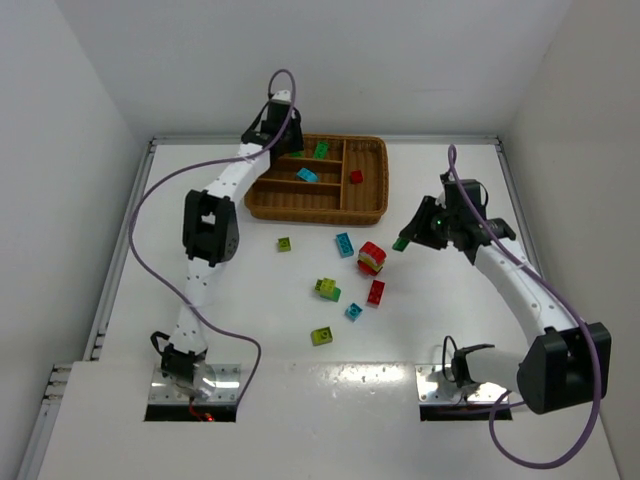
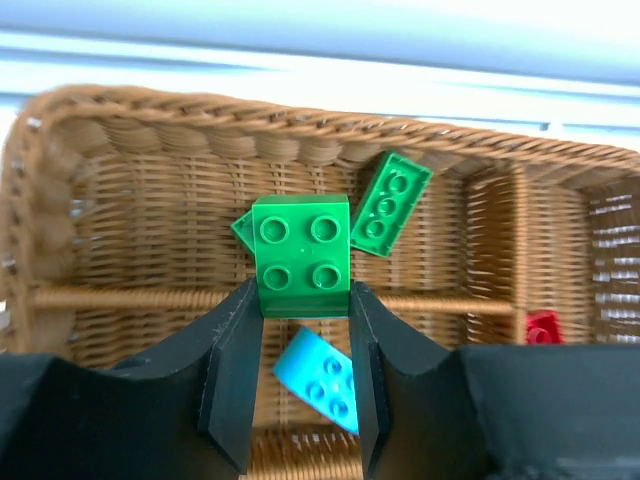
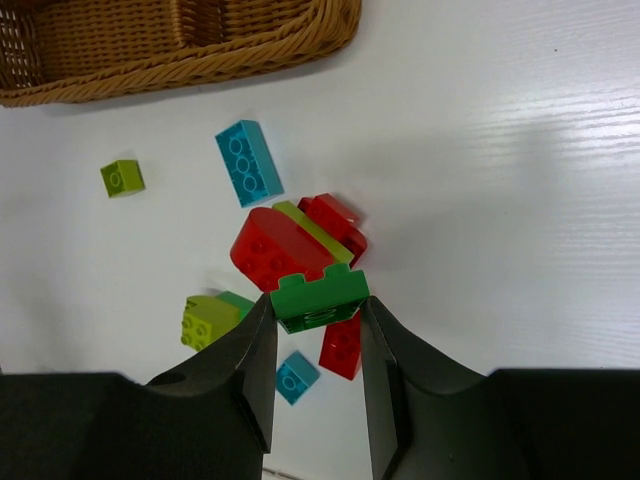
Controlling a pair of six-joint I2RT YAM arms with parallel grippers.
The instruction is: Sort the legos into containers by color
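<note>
A: Progress?
B: Early, I'd say. The wicker tray (image 1: 300,215) has two green bricks (image 1: 321,151), a cyan brick (image 1: 307,175) and a red brick (image 1: 356,177), each color in its own compartment.
A: Left end effector (image 2: 302,310)?
B: Clamped on a square green brick (image 2: 301,255), over the far compartment with the green ones. Not released yet.
A: Right end effector (image 3: 318,315)?
B: Clamped on a second green piece (image 3: 320,298), above the desk (image 1: 260,290), by the red clump (image 3: 290,245).
A: Remaining?
B: Several loose bricks on the desk, red, cyan and yellow-green, with two clumps to split.
</note>
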